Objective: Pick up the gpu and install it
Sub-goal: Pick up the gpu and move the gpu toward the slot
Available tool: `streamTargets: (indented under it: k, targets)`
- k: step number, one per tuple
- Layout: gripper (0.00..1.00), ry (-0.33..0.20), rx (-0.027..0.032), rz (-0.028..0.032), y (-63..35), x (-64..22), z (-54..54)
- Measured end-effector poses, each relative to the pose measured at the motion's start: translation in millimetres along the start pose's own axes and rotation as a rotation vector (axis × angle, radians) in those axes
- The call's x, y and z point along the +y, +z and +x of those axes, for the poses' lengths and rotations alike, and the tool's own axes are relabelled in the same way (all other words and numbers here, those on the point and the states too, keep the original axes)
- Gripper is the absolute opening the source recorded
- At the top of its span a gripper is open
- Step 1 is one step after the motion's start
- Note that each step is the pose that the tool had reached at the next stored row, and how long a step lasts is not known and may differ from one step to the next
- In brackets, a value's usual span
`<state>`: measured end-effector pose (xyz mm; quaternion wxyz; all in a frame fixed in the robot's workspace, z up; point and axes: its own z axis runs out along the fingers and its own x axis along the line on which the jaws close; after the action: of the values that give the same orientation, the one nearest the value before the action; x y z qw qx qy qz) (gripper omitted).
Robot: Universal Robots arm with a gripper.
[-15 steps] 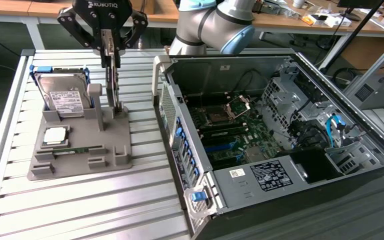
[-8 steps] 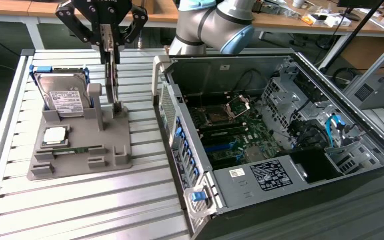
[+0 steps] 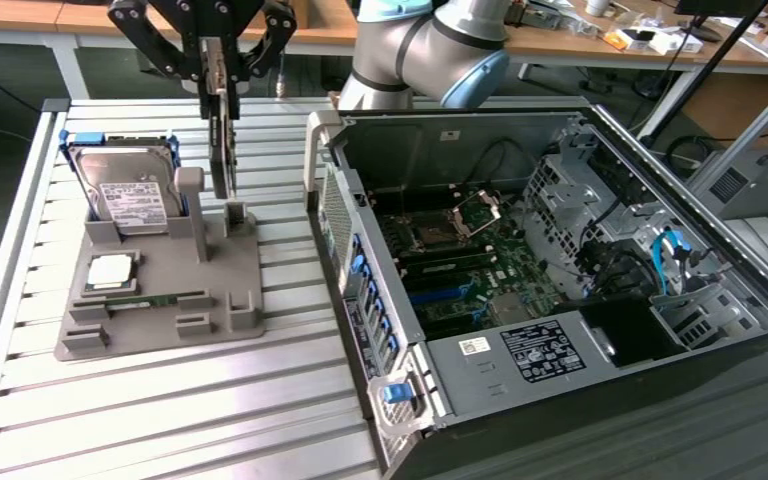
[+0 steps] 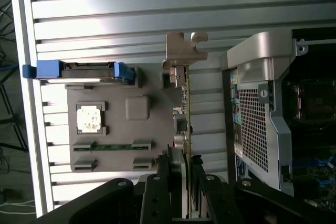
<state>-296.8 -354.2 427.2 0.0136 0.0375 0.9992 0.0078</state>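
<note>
The gpu (image 3: pixel 221 135) is a thin dark card seen edge-on, hanging upright over the grey holder (image 3: pixel 231 290) at the exterior view's left. My gripper (image 3: pixel 217 88) is shut on its top edge, one finger on each face. The card's lower edge appears to sit just above the holder's slot post (image 3: pixel 236 215). In the wrist view the gpu (image 4: pixel 185 111) runs as a narrow strip from my gripper (image 4: pixel 185 163) to its silver end bracket (image 4: pixel 185 48).
The holder also carries a silver hard drive (image 3: pixel 128 190) in a blue frame, a square processor (image 3: pixel 111 270) and a green memory stick (image 3: pixel 144 299). An open computer case (image 3: pixel 398 130) lies at the exterior view's right, motherboard (image 3: pixel 471 270) exposed. The table (image 3: pixel 157 420) is slatted aluminium.
</note>
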Motion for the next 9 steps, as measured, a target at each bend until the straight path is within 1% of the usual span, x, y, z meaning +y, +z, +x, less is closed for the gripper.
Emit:
streamTargets:
  k: [9]
  targets:
    - [0.27, 0.000, 0.0002, -0.0002, -0.4, -0.3, -0.2]
